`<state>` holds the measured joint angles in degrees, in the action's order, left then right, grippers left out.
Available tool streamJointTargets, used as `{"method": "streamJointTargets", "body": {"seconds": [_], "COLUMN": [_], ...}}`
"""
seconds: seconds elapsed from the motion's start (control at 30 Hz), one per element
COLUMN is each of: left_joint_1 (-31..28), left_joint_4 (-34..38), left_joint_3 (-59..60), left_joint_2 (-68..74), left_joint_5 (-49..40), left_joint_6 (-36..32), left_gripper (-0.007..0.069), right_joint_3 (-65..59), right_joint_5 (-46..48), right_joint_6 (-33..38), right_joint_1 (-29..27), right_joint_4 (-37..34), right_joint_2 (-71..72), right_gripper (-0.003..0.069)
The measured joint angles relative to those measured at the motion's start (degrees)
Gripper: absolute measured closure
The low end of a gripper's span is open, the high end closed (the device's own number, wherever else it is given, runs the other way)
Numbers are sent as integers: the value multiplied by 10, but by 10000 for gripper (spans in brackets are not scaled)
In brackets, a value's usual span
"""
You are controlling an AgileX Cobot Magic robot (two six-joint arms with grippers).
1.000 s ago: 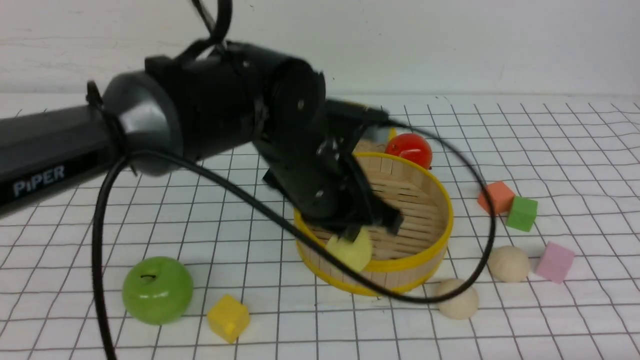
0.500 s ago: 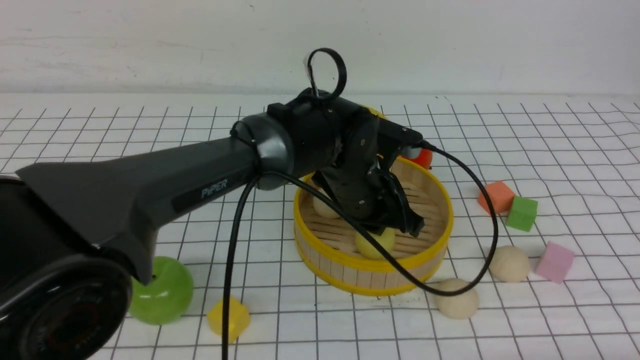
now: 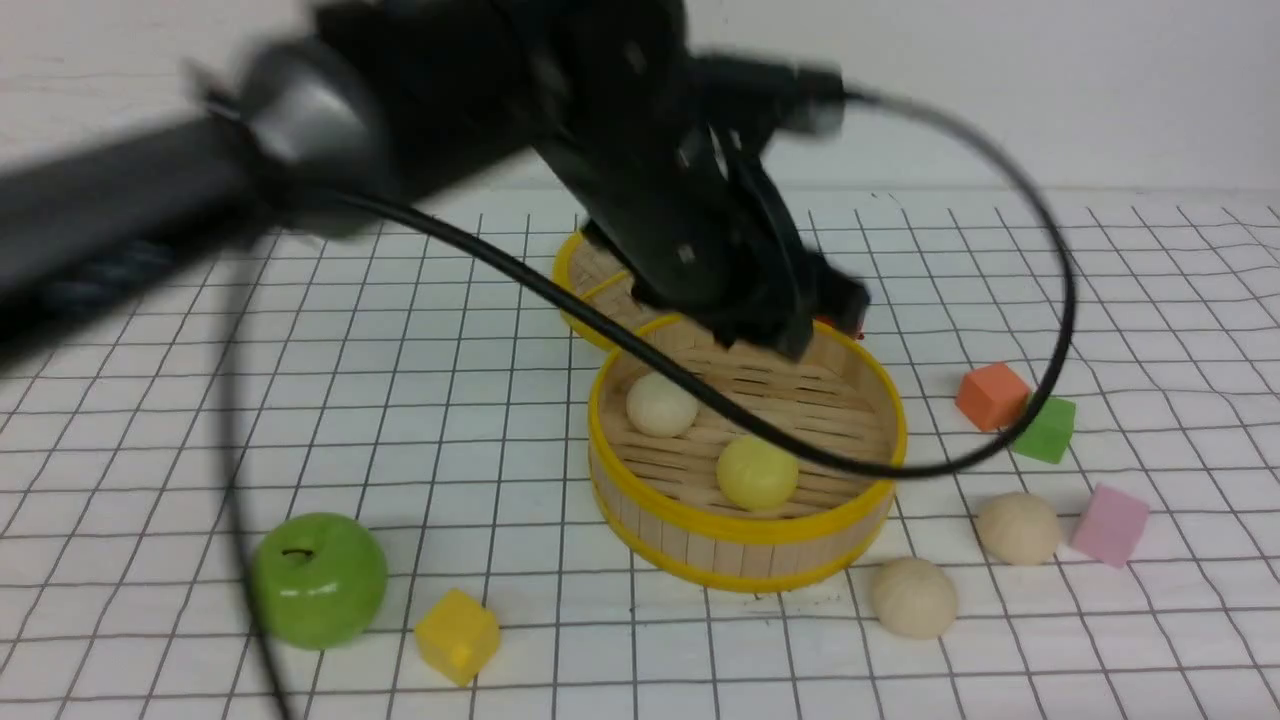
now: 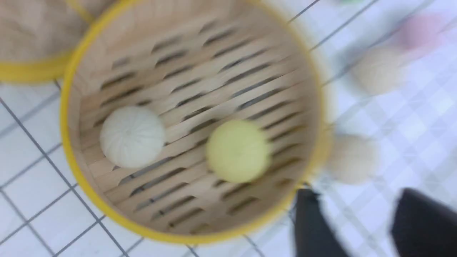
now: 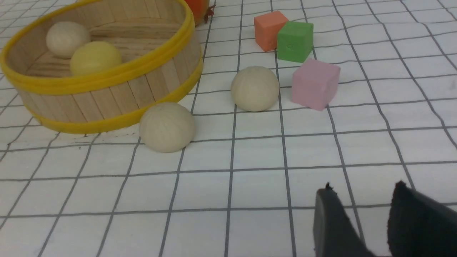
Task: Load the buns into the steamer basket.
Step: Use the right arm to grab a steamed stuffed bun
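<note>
The steamer basket (image 3: pixel 742 528) stands mid-table and holds a cream bun (image 3: pixel 661 403) and the pale yellow bun (image 3: pixel 757 472). Two more cream buns (image 3: pixel 913 597) (image 3: pixel 1017 527) lie on the table to its right. My left gripper (image 3: pixel 822 322) hovers above the basket's far rim, open and empty. The left wrist view, blurred, shows the basket (image 4: pixel 68 117), both buns inside (image 4: pixel 132 136) (image 4: pixel 238 150) and the gripper (image 4: pixel 357 200). My right gripper (image 5: pixel 364 189) is open and empty, low over the table, short of the two loose buns (image 5: pixel 167 126) (image 5: pixel 255 88).
The flat lid (image 3: pixel 585 275) lies behind the basket. A green apple (image 3: pixel 318 578) and a yellow cube (image 3: pixel 457 635) sit front left. Orange (image 3: pixel 991 396), green (image 3: pixel 1045 428) and pink (image 3: pixel 1109 524) cubes sit right. The left arm's cable (image 3: pixel 1060 300) loops over the basket.
My left gripper lowered the pale yellow bun into the basket, let go of it and rose up and back. The bun now rests on the slats.
</note>
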<state>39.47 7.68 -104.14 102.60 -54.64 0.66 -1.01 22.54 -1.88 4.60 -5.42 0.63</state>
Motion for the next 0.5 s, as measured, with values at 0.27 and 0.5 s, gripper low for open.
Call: {"method": "streamJointTargets", "body": {"seconds": [0.27,0.5], "left_joint_1": [1,1], "left_joint_4": [42,54], "left_joint_3": [188,497], "left_joint_2": [-243,-475], "left_joint_5": [89,257], "left_joint_6": [-19,-22], "left_gripper": [638,638], "right_joint_3": [0,-4], "right_joint_5": [0,-27], "right_joint_6": [0,-55], "right_joint_1": [0,0], "right_joint_4": [0,-86], "right_joint_2": [0,0], "right_gripper": [420,420]}}
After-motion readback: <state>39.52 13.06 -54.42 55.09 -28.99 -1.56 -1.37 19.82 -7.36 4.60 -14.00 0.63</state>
